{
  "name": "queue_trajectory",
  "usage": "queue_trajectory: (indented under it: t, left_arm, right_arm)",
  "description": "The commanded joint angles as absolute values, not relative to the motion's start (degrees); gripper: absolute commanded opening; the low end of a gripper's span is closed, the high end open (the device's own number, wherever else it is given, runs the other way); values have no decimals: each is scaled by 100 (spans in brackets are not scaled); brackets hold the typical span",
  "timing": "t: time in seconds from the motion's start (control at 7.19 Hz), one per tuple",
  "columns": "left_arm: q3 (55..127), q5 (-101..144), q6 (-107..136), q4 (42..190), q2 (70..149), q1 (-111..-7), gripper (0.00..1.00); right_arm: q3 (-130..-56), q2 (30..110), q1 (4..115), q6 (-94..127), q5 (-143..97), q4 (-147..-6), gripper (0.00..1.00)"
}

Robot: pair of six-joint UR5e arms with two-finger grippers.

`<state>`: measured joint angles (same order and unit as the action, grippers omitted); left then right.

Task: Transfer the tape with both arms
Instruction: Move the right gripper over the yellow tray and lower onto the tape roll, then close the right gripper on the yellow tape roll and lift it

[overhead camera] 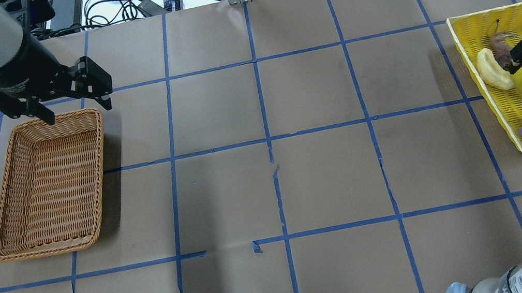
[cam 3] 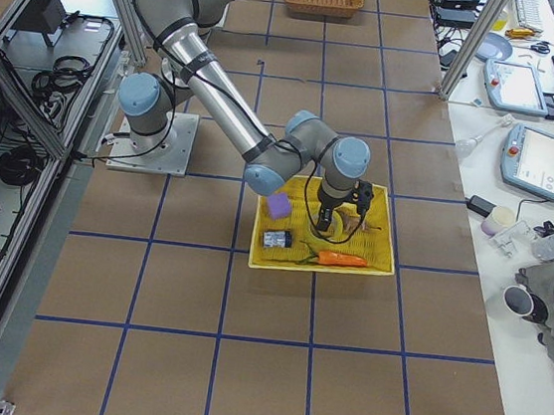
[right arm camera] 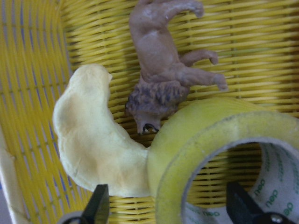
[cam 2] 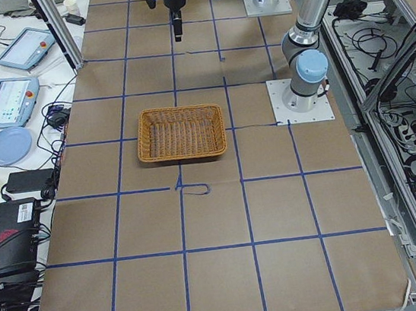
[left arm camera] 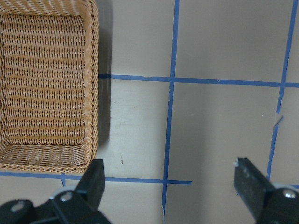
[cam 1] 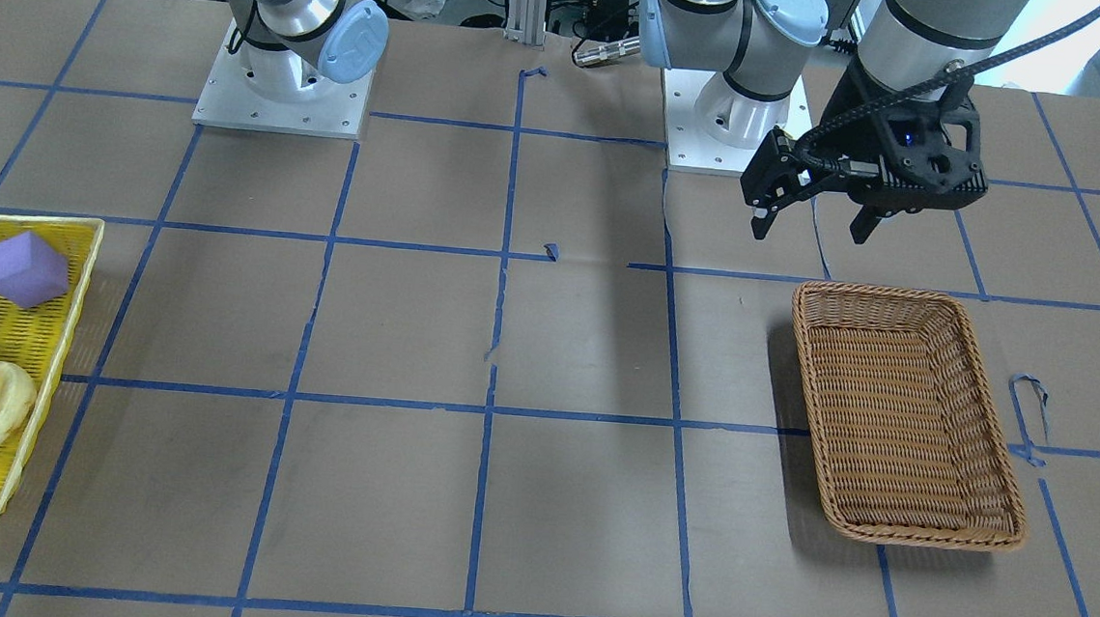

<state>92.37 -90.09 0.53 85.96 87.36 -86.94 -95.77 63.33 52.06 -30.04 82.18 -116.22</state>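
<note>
Left tool (overhead camera: 77, 108): it is hanging over the tabletop beside the wicker basket (overhead camera: 50, 185), fingers apart and holding nothing, well apart from the tape.
Wicker basket: it is lying on the brown paper tabletop (overhead camera: 272, 186); stiff woven cane, rectangular, with low walls.
Tape (right arm camera: 196, 135): it is lying in the yellow tray (overhead camera: 464, 38) with its hole facing up, touching the pale banana (right arm camera: 93, 140), just beside the toy lion (right arm camera: 163, 70).
Right tool (right arm camera: 169, 203): it is standing directly over the roll, fingers apart, one outside the wall and one inside the core, not yet clamping. This arm is the nearer one.
Surfaces: the roll is looking rigid and glossy, the tray a ribbed plastic mesh.
</note>
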Motion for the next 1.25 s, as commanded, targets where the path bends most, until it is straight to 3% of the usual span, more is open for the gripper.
queue_trajectory:
  t: [0.0,0.14,0.28,0.56,0.83,1.11]
  left_arm:
    - [9237,-9009,53,8596,8736,-8692,100]
    - [9237,-9009,53,8596,8736,-8692,100]
    - [9237,-9009,53,8596,8736,-8692,100]
    - [9237,-9009,53,8596,8736,-8692,100]
    - [9237,-9009,53,8596,8736,-8692,100]
    - [9246,-9009,96,8596,8745,-8684,100]
  right_arm:
    - [-9597,6275,5203,-3023,8121,-11619,32]
    - [-9554,6310,5203,-3058,8208,-11610,7]
    - [-9545,6363,5203,-3076,8209,-11549,0]
    - [-9527,6651,5238,-3076,8323,-11382,0]
    - [-9519,7440,5579,-2971,8332,-10709,0]
    - [-9527,7804,6787,-1660,8655,-10566,0]
